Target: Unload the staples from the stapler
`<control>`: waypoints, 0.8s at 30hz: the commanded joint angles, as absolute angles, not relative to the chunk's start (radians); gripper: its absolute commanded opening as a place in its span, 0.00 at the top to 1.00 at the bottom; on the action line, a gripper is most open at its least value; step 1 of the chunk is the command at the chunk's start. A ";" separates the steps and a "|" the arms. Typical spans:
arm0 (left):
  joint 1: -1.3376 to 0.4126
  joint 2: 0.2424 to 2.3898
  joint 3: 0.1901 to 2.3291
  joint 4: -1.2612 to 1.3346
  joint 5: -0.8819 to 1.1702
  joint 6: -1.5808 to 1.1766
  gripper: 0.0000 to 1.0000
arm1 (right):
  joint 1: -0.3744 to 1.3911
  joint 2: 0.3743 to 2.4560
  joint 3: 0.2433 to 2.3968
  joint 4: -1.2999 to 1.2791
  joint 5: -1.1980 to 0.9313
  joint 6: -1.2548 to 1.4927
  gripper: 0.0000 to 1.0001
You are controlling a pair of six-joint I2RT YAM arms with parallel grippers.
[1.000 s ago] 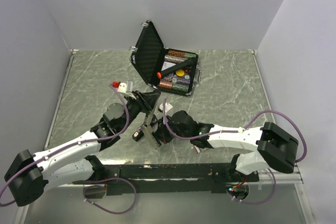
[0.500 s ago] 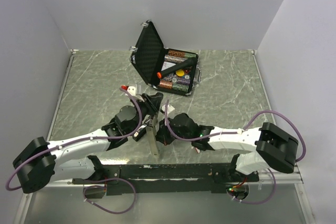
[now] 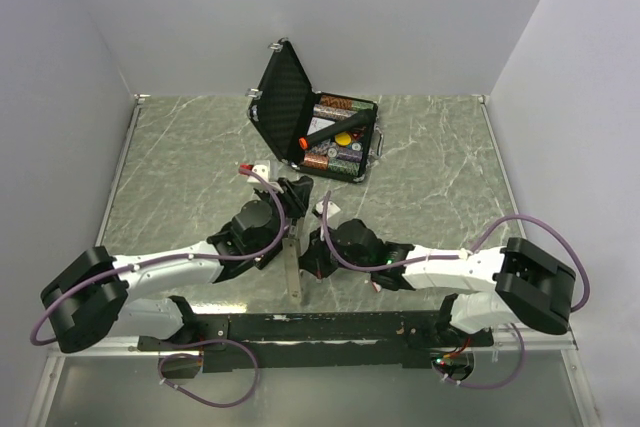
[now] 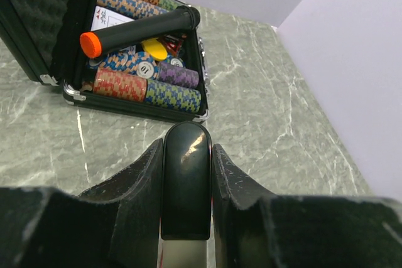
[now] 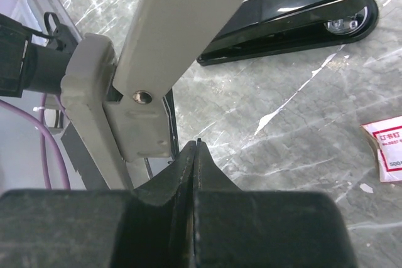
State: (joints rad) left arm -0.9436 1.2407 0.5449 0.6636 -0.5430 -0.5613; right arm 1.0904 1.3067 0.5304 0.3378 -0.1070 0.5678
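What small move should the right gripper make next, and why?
Probably open slightly and close on the metal magazine: the right gripper is shut on nothing beside it, while the left gripper holds the stapler's black top.

Top camera overlooked the counter (image 3: pixel 450 167); wrist cameras rode close behind left tool (image 4: pixel 186 149) and right tool (image 5: pixel 196 145), sharing the stapler (image 5: pixel 295 10).

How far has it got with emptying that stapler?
Done: the grey stapler is opened up, its grey metal staple rail exposed. In hand: left gripper clamps the stapler; right gripper, shut, sits close to the rail. Left: no staples visibly out yet.
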 commanded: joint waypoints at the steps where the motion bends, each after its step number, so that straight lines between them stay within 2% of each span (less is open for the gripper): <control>1: -0.951 1.174 0.601 0.756 -0.546 -0.575 0.99 | 1.106 1.249 0.546 0.358 -0.103 0.565 1.00; 13: -0.951 0.901 0.621 0.482 -0.457 -0.577 0.99 | 1.104 1.170 0.635 0.147 0.000 0.419 1.00; 19: -0.951 0.832 0.652 0.385 -0.397 -0.568 0.99 | 1.104 1.131 0.724 0.008 0.187 0.324 1.00; 24: -0.951 0.761 0.646 0.328 -0.423 -0.548 0.99 | 1.104 1.046 0.857 -0.201 0.342 0.207 1.00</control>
State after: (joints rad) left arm -0.9489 0.8345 0.5915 0.3096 -0.4248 -0.5594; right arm 1.0973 1.1416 0.7357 -0.0483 0.1875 0.3176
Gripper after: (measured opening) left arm 0.335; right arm 0.007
